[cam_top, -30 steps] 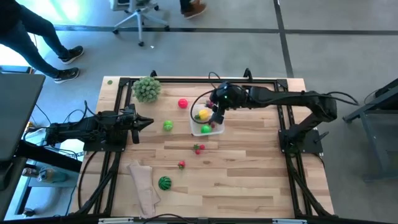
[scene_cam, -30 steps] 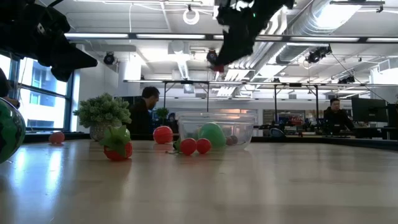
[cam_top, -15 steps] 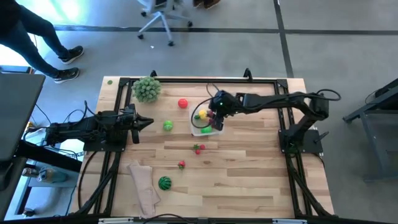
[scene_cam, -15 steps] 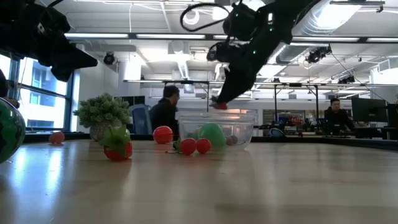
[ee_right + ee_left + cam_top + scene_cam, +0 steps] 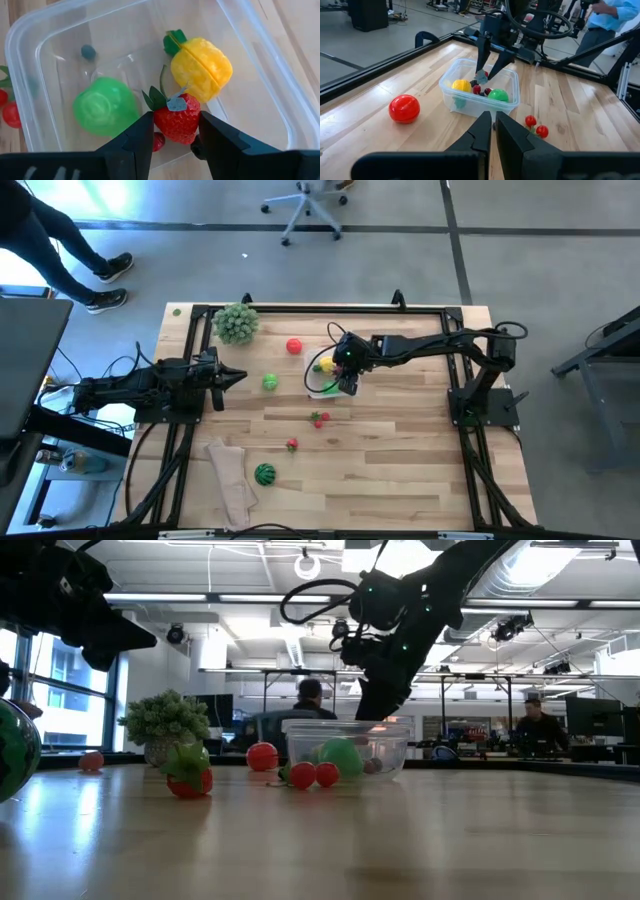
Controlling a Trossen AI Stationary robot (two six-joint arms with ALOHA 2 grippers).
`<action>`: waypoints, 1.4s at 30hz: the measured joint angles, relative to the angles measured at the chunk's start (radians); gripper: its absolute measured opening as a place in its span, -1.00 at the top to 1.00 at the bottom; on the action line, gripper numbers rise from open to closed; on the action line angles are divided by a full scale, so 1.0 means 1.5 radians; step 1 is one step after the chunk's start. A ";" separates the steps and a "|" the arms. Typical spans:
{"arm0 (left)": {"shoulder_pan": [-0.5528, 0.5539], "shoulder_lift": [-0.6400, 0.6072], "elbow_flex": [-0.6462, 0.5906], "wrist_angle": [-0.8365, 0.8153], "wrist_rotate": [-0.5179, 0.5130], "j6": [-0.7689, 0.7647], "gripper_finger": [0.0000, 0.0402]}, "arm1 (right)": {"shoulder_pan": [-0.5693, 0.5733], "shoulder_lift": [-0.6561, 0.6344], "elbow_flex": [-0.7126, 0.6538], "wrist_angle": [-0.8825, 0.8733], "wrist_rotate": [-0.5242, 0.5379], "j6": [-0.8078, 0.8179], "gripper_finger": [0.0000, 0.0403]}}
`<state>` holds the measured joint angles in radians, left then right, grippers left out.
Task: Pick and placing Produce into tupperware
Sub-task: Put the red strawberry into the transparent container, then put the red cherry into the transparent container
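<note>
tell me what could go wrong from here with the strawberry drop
The right pincer holds the strawberry low inside the tupperware, beside the yellow fruit and green fruit. On release it may stick to a finger, or land on those and roll. Lifting out, the fingers could catch the light container's wall and drag it.

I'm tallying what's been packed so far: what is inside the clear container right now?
Inside the tupperware: a yellow fruit, a green fruit, a small dark berry, and a strawberry between the right gripper fingers. A red piece beneath is mostly hidden.
</note>
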<state>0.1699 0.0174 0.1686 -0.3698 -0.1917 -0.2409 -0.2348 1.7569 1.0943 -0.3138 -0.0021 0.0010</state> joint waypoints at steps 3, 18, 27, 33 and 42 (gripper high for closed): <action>0.000 0.000 0.000 0.000 0.000 0.000 0.92 | 0.000 0.000 0.000 0.000 0.000 0.001 0.31; 0.000 0.000 0.000 0.000 0.000 0.000 0.92 | 0.000 0.000 0.000 -0.007 -0.024 0.000 0.31; 0.000 0.000 0.000 0.000 0.000 0.000 0.92 | 0.000 0.000 0.000 -0.007 -0.023 0.000 0.23; 0.000 0.000 0.000 0.000 0.000 0.000 0.92 | 0.000 0.000 0.000 -0.007 -0.015 -0.001 0.14; 0.000 0.000 0.000 0.000 0.000 0.000 0.92 | -0.001 -0.017 0.000 -0.007 -0.014 -0.006 0.14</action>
<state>0.1699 0.0174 0.1687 -0.3698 -0.1917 -0.2409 -0.2356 1.7317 1.0943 -0.3248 -0.0231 -0.0074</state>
